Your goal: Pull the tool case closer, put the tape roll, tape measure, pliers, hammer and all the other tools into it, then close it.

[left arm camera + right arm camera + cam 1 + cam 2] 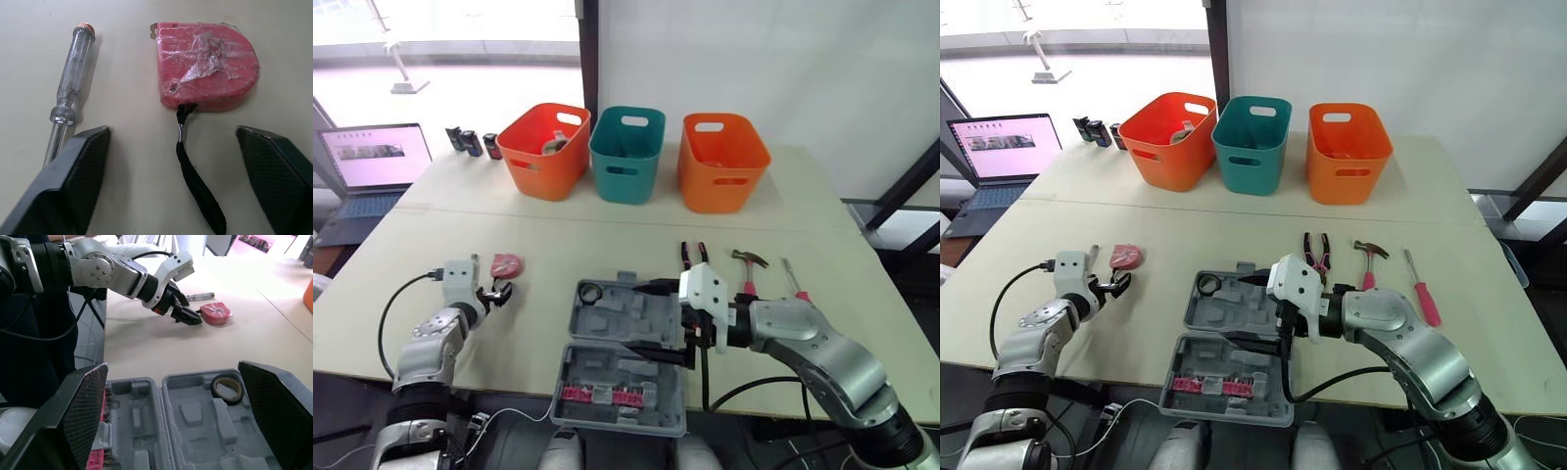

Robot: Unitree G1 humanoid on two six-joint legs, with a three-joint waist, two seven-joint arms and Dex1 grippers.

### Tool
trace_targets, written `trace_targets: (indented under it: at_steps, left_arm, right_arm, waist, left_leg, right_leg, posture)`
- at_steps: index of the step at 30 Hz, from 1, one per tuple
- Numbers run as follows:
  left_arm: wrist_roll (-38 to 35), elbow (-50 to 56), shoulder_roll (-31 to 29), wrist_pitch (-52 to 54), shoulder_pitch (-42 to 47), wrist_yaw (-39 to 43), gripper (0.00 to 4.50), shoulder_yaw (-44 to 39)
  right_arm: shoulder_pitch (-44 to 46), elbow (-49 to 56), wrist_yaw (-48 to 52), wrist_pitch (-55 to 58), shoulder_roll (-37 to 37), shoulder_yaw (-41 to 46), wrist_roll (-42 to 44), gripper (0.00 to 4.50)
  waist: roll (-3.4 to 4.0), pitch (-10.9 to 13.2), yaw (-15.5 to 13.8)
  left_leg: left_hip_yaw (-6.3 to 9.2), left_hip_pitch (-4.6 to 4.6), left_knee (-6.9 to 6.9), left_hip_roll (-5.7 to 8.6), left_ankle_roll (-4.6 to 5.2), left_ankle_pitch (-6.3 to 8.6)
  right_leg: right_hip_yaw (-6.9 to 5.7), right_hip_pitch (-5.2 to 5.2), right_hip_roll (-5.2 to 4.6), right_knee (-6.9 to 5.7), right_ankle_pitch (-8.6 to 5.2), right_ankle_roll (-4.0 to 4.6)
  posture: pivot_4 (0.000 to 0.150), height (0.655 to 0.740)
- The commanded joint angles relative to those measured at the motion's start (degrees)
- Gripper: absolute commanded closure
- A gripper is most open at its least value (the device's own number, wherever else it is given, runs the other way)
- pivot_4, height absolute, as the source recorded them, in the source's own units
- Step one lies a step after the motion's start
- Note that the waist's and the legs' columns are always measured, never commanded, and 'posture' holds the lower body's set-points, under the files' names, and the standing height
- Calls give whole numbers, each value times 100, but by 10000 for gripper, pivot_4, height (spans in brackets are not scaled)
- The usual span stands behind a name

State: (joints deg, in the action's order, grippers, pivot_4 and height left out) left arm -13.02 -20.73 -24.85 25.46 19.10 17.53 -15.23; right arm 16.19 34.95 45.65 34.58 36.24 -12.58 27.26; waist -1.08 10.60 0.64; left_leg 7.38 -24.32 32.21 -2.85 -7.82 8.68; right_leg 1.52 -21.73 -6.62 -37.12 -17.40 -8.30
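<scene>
Beige table [558,235], one seam running across it. Far left, off the table: an open laptop [374,162]. Small dark objects [470,141] stand at the back-left corner beside an orange bin [543,152]. A teal bin [626,155] and a second orange bin [722,162] complete the back row, well apart from the work area.

Left gripper [497,293]: fingers spread wide, holding nothing, low over the table near its left edge. The red tape measure [506,264] lies just beyond the fingertips, its black strap [198,186] trailing back between them. A clear-handled screwdriver [73,83] lies beside the tape measure, its shaft passing behind one finger.

Centre: grey tool case [612,318], open flat. Its front half, holding pink bits [602,394], reaches the near table edge. The tape roll [590,292] sits in the back-left corner of the rear half. Right gripper [654,321] hovers over the case's right side, fingers released and wide apart, empty.

Right of the case, on bare table: pliers [693,255], hammer [748,269] and red-handled screwdriver [795,281], side by side, not touching. Open table lies between the case and the bins.
</scene>
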Motion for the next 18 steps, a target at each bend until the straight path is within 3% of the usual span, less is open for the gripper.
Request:
trace_targets:
  at_steps: [1, 6, 13, 18]
  left_arm:
    - [25, -190, 34, -72, 73, 195, 18845, 148]
    - [96, -498, 49, -257, 220, 250, 44744, 194]
    - [184, -955, 65, -492, 475, 338, 44744, 233]
    - [122, -122, 151, -551, -98, 490, 44744, 313]
  right_arm:
    - [55, 305, -113, 58, -74, 92, 89, 0]
    - [18, 452, -245, 232, -109, 139, 162, 0]
    - [-49, 607, -367, 421, -39, 221, 225, 0]
    - [-129, 732, -420, 598, 27, 312, 296, 0]
  waist:
    - [1, -1, -6]
    - [2, -1, -12]
    - [4, -2, -17]
    - [4, -2, 6]
  left_leg:
    - [0, 0, 0, 0, 0, 0]
    - [0, 0, 1, 0, -1, -1]
    - [0, 3, 2, 0, -4, -2]
    - [0, 3, -1, 0, -4, -2]
  right_leg:
    - [0, 0, 0, 0, 0, 0]
    - [0, 1, 0, 0, 0, 0]
    - [0, 6, 0, 1, 0, 1]
    - [0, 6, -1, 3, 0, 0]
  posture:
    - [1500, 7400]
    - [1500, 7400]
    - [1500, 7400]
    - [1500, 7400]
